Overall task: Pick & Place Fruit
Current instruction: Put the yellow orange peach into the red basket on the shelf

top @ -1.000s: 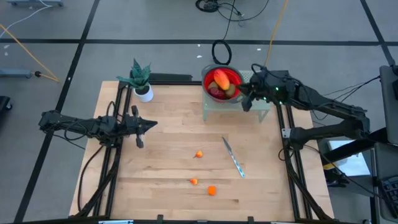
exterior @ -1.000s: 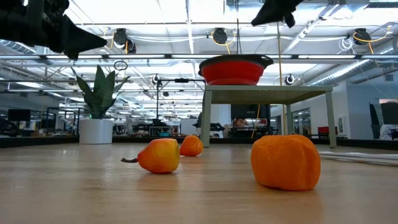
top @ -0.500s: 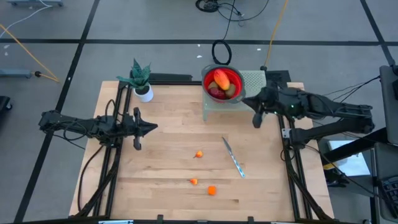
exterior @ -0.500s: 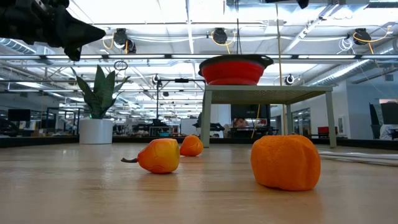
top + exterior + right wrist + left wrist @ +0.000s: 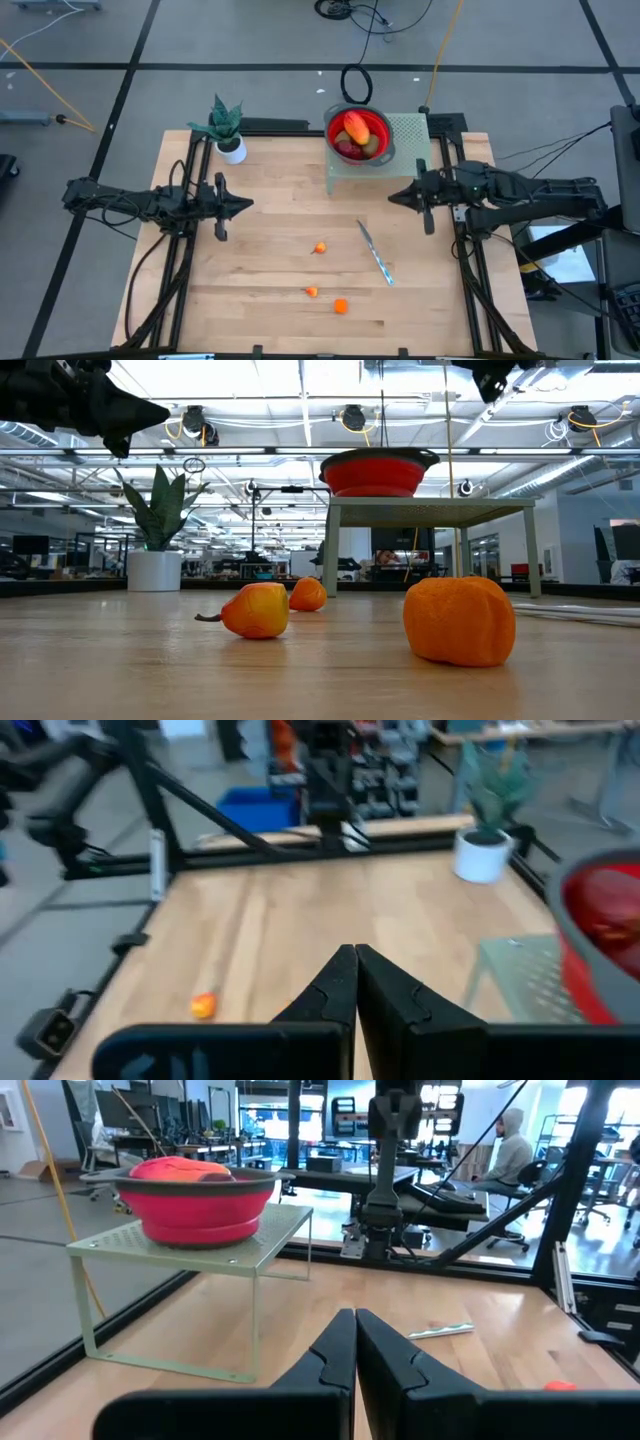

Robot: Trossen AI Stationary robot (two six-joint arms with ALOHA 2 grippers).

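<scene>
- High view: three small orange fruit point(image 5: 320, 248) lie loose mid-bench, near the knife point(image 5: 376, 252); the rest sit in the red bowl point(image 5: 381, 127) on a stand. Since the earlier frame, the right gripper point(image 5: 407, 197) has swung away from the bowl and out over the bench.
- Low view: fruit looks light, rounded, likely slippery; pinch across the middle.
- Left wrist view: left gripper point(image 5: 356, 1346) fingers together, empty, waiting at the bench's left side.
- Right wrist view: right fingers together, empty.
</scene>
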